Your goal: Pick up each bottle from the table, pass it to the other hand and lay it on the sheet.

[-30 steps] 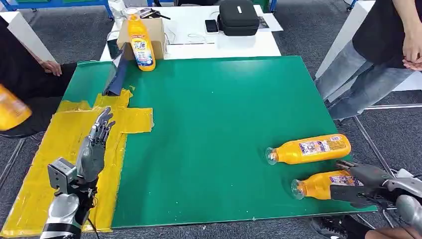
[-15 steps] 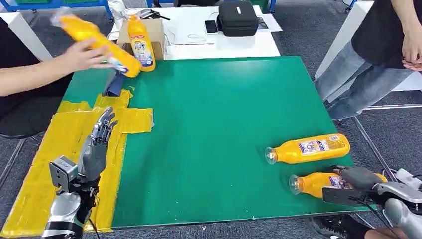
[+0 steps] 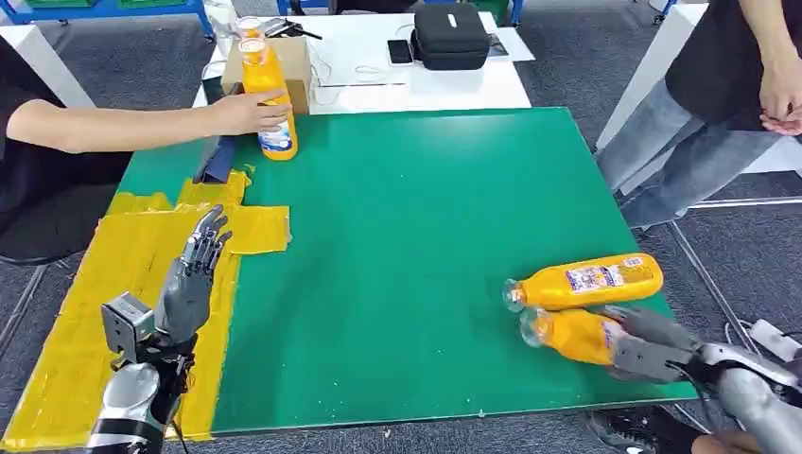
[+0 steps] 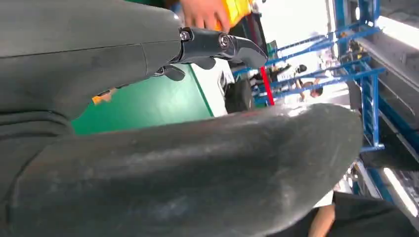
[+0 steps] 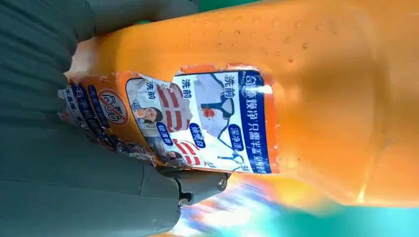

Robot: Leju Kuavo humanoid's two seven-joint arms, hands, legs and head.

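My right hand [image 3: 648, 348] grips an orange bottle [image 3: 567, 334] around its labelled body at the near right of the green table [image 3: 407, 218], its neck pointing left. In the right wrist view the bottle [image 5: 316, 98] lies against my fingers [image 5: 74, 187]. A second orange bottle [image 3: 591, 282] lies just behind it, the two nearly touching. A third bottle [image 3: 268, 99] stands upright at the far left, with a person's hand [image 3: 246, 113] on it. My left hand [image 3: 189, 279] hovers open, fingers straight, over the yellow sheet [image 3: 85, 312]; the left wrist view shows that left hand [image 4: 148, 64] holding nothing.
A cardboard box [image 3: 298, 66], a phone [image 3: 402, 49] and a black case [image 3: 454, 33] sit on the white table [image 3: 426, 80] behind. A dark blue object [image 3: 219, 156] lies at the sheet's far end. Another person [image 3: 728, 104] stands at the right.
My right hand closed on the near bottle and carried it left, up against the other lying bottle. A person brought a bottle in from the left and stood it by the box.
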